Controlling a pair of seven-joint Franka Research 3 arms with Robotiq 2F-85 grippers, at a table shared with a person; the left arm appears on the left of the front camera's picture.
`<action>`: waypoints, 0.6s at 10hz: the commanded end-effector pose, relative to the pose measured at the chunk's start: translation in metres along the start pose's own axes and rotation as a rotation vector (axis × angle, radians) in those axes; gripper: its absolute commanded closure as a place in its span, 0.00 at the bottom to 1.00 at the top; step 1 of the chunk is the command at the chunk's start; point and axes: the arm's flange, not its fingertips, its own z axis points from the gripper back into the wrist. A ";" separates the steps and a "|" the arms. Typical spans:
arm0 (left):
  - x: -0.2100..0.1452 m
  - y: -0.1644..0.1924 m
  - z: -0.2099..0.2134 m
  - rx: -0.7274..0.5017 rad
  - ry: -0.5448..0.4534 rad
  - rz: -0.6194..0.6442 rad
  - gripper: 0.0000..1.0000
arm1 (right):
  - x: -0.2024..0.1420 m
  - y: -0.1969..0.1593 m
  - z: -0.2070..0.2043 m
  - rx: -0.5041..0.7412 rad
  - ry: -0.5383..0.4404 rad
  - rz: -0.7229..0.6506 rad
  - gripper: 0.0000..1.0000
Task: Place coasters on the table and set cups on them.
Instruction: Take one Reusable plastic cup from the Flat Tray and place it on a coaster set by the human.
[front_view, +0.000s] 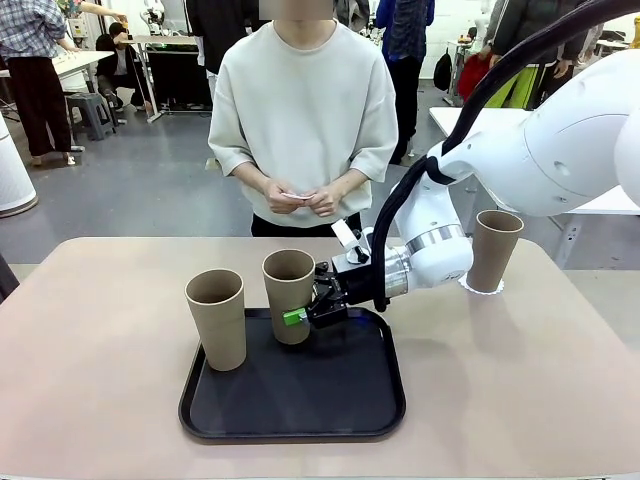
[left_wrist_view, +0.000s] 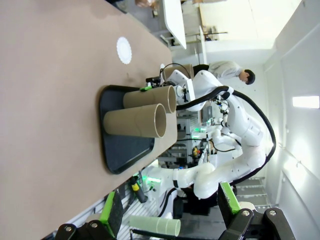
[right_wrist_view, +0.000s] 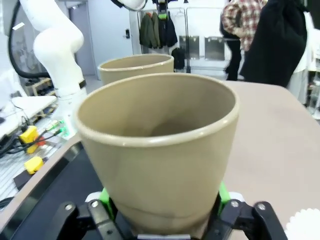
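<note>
The beige tabletop (front_view: 100, 400) fills the bottom of the front view. On it, at lower centre, lies a black tray (front_view: 330, 395) with rounded corners. At the tray's left corner stands the left cup (front_view: 217, 320), upright and free of any contact. Just right of it, at the tray's far rim, is the middle cup (front_view: 288, 290), tilted slightly. The right tool (front_view: 302, 312) reaches in from the frame's right and is pressed against this cup's lower part, one green pad showing on the near side. In the right wrist view the same cup sits between the two green pads at the bottom edge, pinched on both sides. In the left wrist view the left tool (left_wrist_view: 167, 202) rises from the bottom of the frame with its fingers spread wide and nothing between them. Well beyond it the tray and its two cups appear sideways, and a bare coaster (left_wrist_view: 123, 50) lies flat on the tabletop past the tray, in the upper left. Farther back in the front view, at the right, the third cup (front_view: 496, 250) stands upright on a white coaster (front_view: 484, 289). Behind the tabletop's far edge, at upper centre, a person's hands (front_view: 305, 198) are held together around something small and white.
</note>
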 end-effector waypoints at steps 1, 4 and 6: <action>-0.001 -0.002 0.001 -0.013 -0.005 -0.009 0.00 | -0.003 -0.006 0.001 -0.002 -0.036 0.001 1.00; -0.001 -0.002 0.001 -0.013 -0.005 -0.009 0.00 | 0.022 0.008 0.005 -0.033 0.000 -0.032 1.00; -0.001 -0.002 0.001 -0.013 -0.005 -0.009 0.00 | 0.087 0.023 0.018 -0.118 0.020 -0.013 1.00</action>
